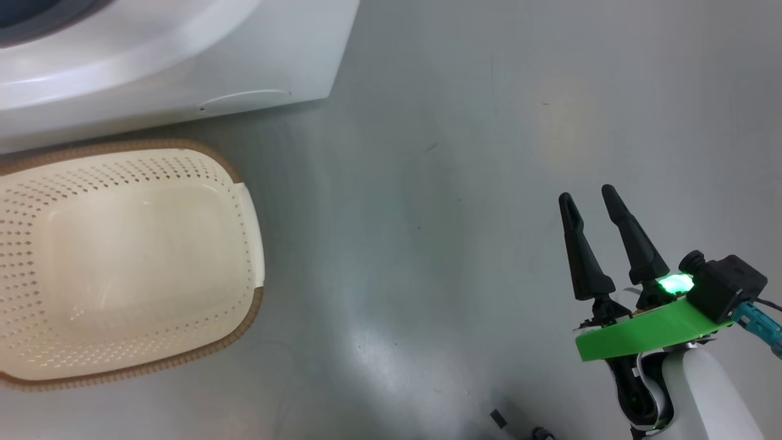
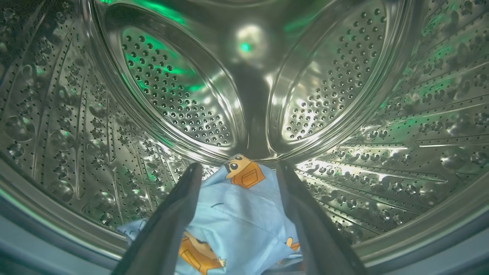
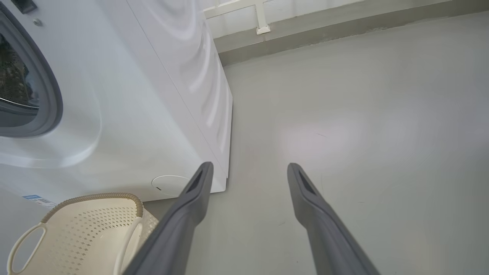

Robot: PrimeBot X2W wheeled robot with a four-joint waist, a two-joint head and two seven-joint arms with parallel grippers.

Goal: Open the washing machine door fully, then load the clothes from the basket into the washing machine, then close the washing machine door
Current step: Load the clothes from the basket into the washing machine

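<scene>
Inside the drum [image 2: 76,126], left gripper [image 2: 237,168] spread wide above the clothes [image 2: 237,217]; right gripper [image 1: 589,195] splayed over floor [image 1: 427,244].

The left tool [image 2: 238,168] is pointing up from bottom centre, fingers spread; the right tool [image 1: 588,194] is hovering at lower right, fingers likewise parted.

Green glare inside the washing machine [image 2: 76,114]

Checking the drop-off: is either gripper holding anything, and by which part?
Nothing. Left gripper is open, not pinching the light blue printed garment in the steel drum; right gripper is open, empty.
</scene>
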